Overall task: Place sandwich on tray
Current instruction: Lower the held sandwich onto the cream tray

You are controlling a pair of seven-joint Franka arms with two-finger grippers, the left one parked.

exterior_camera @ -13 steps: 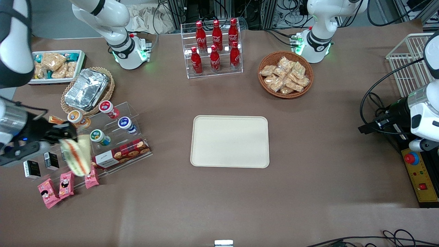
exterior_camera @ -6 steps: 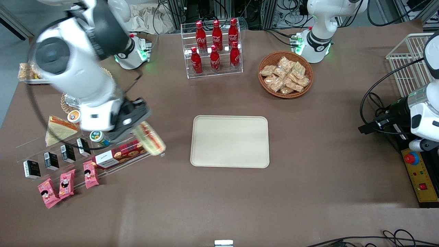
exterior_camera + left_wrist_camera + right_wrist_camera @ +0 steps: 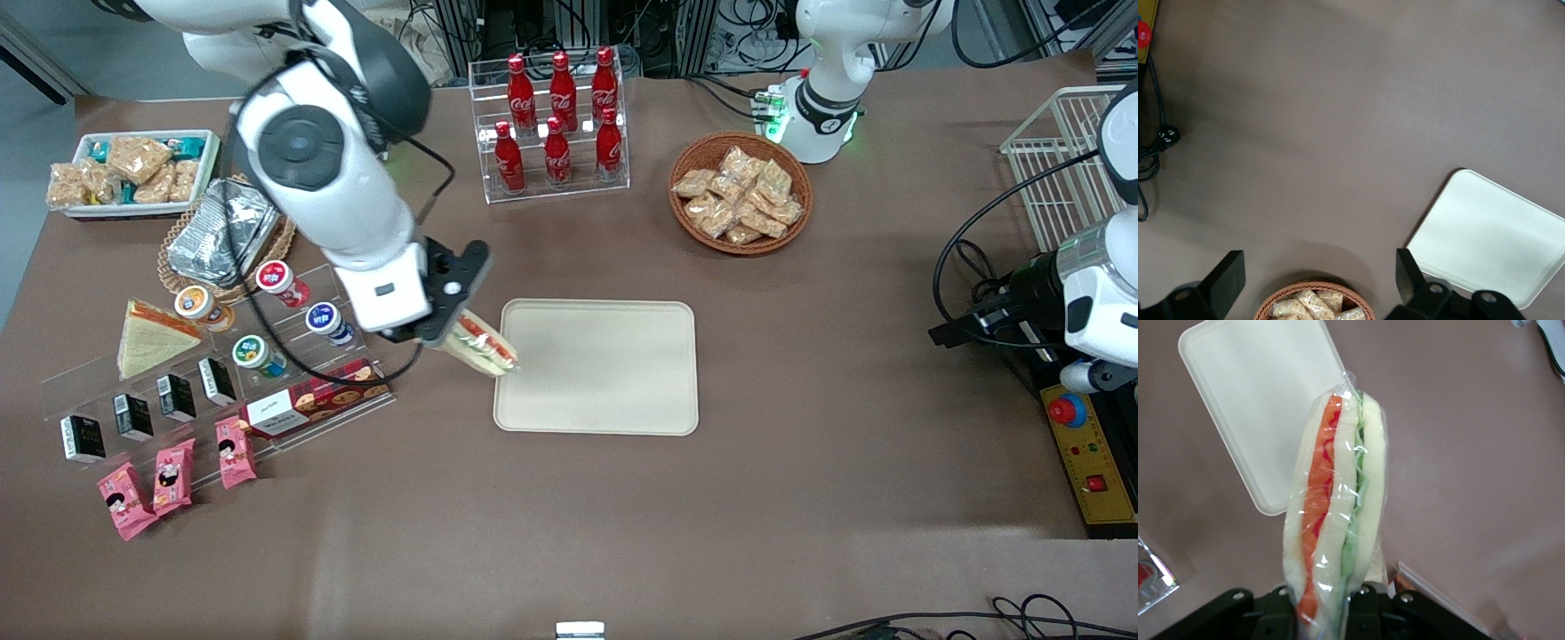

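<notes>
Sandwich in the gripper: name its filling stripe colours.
Orange-red and green stripes between white bread on the sandwich, held in the gripper; clearest in the right wrist view.

White bread striped with orange and green filling is shown by the sandwich (image 3: 1337,513) in clear wrap, held in the black end effector (image 3: 442,311). The tray (image 3: 613,391) is coloured plain cream-beige. The table (image 3: 569,524) is covered in uniform brown. Red bottles (image 3: 557,116) are marked with white lettering.
</notes>
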